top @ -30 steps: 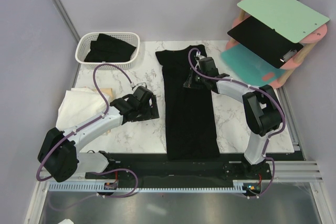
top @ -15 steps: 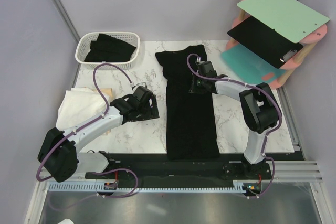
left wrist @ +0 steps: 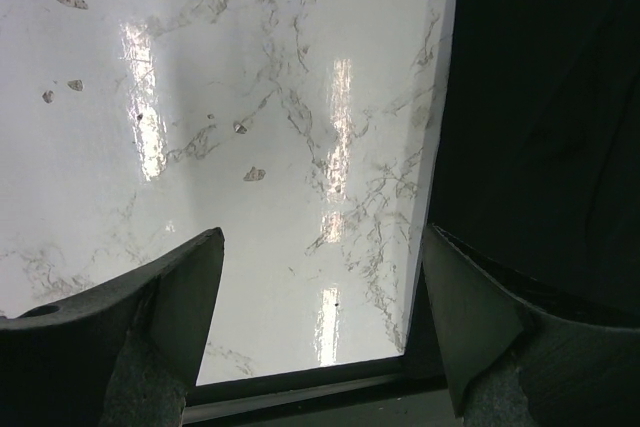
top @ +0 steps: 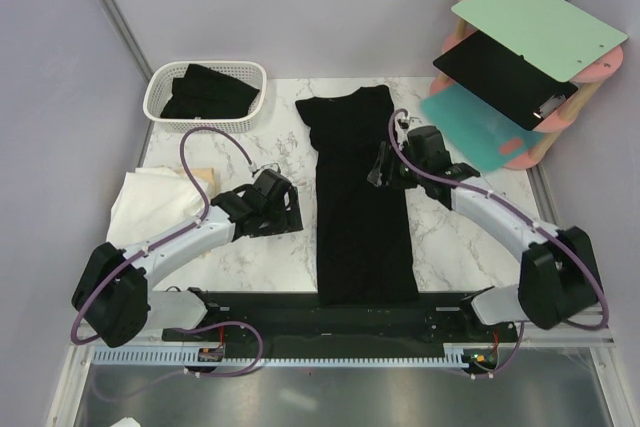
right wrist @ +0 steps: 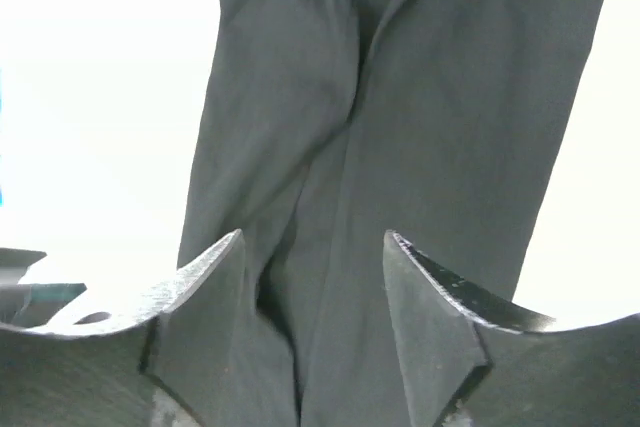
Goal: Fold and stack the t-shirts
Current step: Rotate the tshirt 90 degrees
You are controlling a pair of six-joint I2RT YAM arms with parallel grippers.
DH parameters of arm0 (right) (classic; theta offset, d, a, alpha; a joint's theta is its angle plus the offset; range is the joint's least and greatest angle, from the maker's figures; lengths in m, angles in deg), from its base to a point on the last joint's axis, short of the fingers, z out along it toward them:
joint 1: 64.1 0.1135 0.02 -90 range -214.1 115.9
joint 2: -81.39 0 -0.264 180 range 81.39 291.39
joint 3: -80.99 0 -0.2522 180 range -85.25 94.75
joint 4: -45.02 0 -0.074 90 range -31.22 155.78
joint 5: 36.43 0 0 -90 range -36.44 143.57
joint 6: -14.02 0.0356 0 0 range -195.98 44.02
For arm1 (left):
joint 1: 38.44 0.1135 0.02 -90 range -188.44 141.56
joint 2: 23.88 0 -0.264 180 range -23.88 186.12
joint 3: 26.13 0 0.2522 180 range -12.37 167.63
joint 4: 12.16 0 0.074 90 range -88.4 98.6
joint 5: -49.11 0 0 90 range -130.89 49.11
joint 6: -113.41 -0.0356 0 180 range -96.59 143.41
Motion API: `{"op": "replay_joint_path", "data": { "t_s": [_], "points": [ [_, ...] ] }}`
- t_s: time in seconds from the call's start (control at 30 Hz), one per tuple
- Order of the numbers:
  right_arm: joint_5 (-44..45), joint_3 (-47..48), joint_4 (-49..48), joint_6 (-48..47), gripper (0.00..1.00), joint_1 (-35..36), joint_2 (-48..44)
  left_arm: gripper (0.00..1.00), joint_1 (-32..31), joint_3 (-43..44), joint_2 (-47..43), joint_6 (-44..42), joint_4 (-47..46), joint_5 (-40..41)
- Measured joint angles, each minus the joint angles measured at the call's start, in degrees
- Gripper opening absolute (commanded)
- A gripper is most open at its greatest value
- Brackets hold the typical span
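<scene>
- My right gripper (top: 384,169) hangs over the right edge of the black t-shirt (top: 358,217). Its jaws are spread and hold nothing. A second ago they were pressed together, nearer the collar.
- That shirt lies folded lengthwise down the middle of the marble table (top: 250,257).
- My left gripper (top: 288,211) sits just left of it, jaws wide, unmoved.
- More black shirts (top: 205,92) lie in the white basket (top: 160,102).
- White shirts (top: 145,202) lie far left.

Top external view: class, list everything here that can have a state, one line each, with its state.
black t-shirt, folded into a long strip, lying flat.
white t-shirts, flat stack, folded.
basket, holding black cloth.
left tool, open, empty, beside the strip's edge.
right tool, open, over the strip.
</scene>
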Motion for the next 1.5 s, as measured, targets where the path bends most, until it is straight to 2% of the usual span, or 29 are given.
{"op": "replay_joint_path", "data": {
  "t_s": [0.17,0.37,0.53,0.73,1.1,1.3,1.4,1.43,1.5],
  "points": [
    [-2.84,-10.6,3.41,1.4,0.58,1.62,-10.27,0.86,0.0,-1.09,0.0,0.02,-1.01,-0.98],
    [-5.62,-19.34,9.38,4.22,0.55,6.23,-16.92,0.86,0.0,-1.7,0.0,0.02,-1.75,-1.46],
    [-7.72,-24.22,10.08,7.21,0.54,9.42,-21.22,0.86,0.0,-2.89,0.0,0.07,-2.45,-1.55],
    [-8.92,-27.78,9.92,10.86,0.53,13.46,-22.32,0.86,0.0,-4.48,-0.28,0.33,-2.58,-2.01],
    [-9.25,-28.33,7.52,14.51,0.52,20.26,-20.41,0.85,0.0,-6.75,-0.44,0.94,-3.37,-2.54],
    [-8.76,-28.35,4.68,15.61,0.39,22.23,-16.83,0.85,0.0,-7.08,-0.42,1.11,-4.0,-2.58],
    [-8.5,-28.55,3.41,15.93,0.27,22.47,-15.78,0.85,0.0,-7.13,-0.42,1.14,-4.17,-2.6],
    [-8.31,-28.57,3.02,16.13,0.18,22.53,-15.56,0.85,0.0,-7.19,-0.42,1.14,-4.26,-2.6],
    [-8.0,-28.59,2.38,16.22,0.09,22.53,-15.45,0.84,0.0,-7.39,-0.42,1.14,-4.26,-2.58]
  ]
}}
